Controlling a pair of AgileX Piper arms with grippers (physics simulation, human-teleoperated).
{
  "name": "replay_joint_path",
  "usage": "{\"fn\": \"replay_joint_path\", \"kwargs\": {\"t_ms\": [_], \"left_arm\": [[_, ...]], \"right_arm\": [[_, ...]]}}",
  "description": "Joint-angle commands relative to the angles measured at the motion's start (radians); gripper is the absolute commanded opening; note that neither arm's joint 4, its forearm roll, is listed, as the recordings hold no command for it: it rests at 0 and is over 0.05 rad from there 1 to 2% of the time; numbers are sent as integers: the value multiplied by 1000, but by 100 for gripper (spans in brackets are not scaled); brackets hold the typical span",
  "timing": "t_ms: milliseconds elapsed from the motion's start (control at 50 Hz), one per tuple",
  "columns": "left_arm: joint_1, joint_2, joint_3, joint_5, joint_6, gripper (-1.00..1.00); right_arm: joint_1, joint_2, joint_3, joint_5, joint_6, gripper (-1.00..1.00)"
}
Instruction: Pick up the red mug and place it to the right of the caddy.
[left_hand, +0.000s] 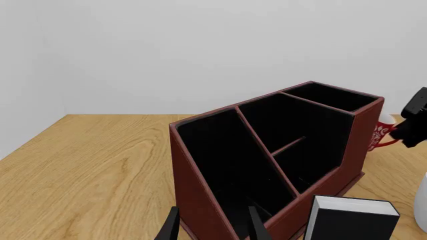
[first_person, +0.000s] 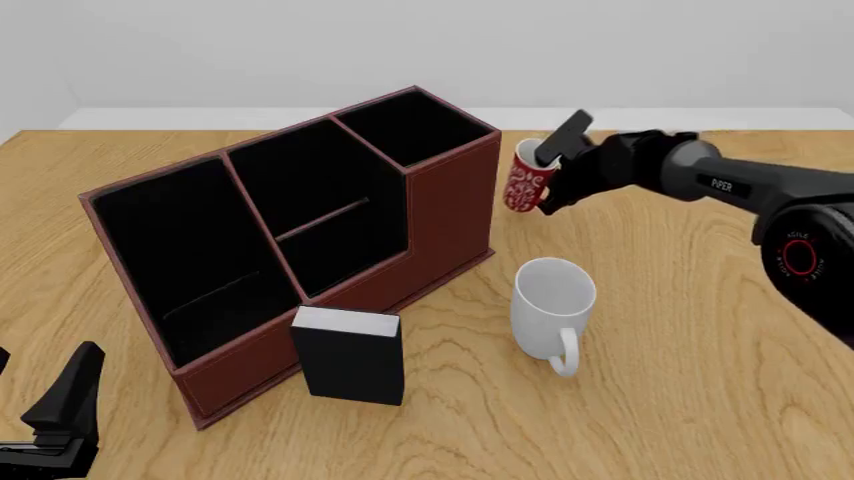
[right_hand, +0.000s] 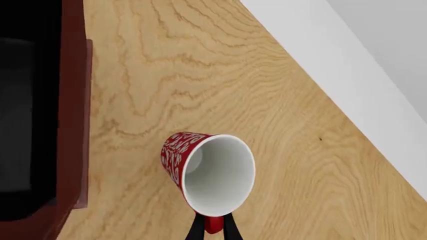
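The right gripper (right_hand: 212, 226) has its jaws pinching the handle of the red mug (first_person: 530, 182), seemingly light, rigid, glossy and breakable.

You have a light wood-grain bench (first_person: 694, 400) running back to a white wall. On it stands the caddy (first_person: 441, 215), dark red-brown with three black-lined stepped compartments, set at an angle across the left and middle of the bench. Just in front of its lower end stands a small black box (first_person: 350, 358) with a white top, close against the caddy's base. To the right of that box, a plain white mug (first_person: 550, 305) sits upright on the bench, handle toward you, a little apart from the caddy.
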Motion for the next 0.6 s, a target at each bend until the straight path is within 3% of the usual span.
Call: {"fn": "replay_joint_path", "kwargs": {"t_ms": [20,600], "left_arm": [[0,0,0,0,0,100],[0,0,0,0,0,100]], "right_arm": [[15,25,-35,1,19,-100],[22,50,-40,11,11,-100]]}}
